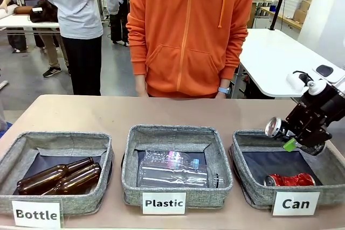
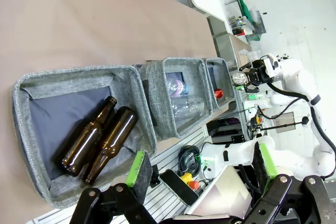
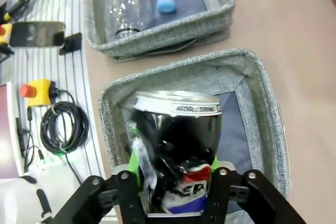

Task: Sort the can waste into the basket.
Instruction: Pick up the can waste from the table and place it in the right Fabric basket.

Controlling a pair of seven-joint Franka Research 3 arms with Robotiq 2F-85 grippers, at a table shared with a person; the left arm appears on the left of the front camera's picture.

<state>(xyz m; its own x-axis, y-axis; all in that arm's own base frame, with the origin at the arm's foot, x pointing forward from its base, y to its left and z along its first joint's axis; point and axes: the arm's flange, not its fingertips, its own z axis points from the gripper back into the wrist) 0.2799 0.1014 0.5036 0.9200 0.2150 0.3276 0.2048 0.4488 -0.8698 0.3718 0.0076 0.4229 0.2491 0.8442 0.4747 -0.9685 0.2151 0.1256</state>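
A dark blue-black can with a silver top hangs tilted over the back of the grey "Can" basket. It sits between the fingers of my right gripper, whose jaws stand wide. From the right wrist, the can stands between the green pads of that gripper, above the basket's dark lining. A crushed red can lies in the basket's front. My left gripper is open and holds nothing, hovering off the table's near edge by the "Bottle" bin.
The "Bottle" bin holds two brown glass bottles. The "Plastic" bin holds clear plastic bottles. A person in an orange hoodie stands at the far side. Cables and an emergency stop lie off the near edge.
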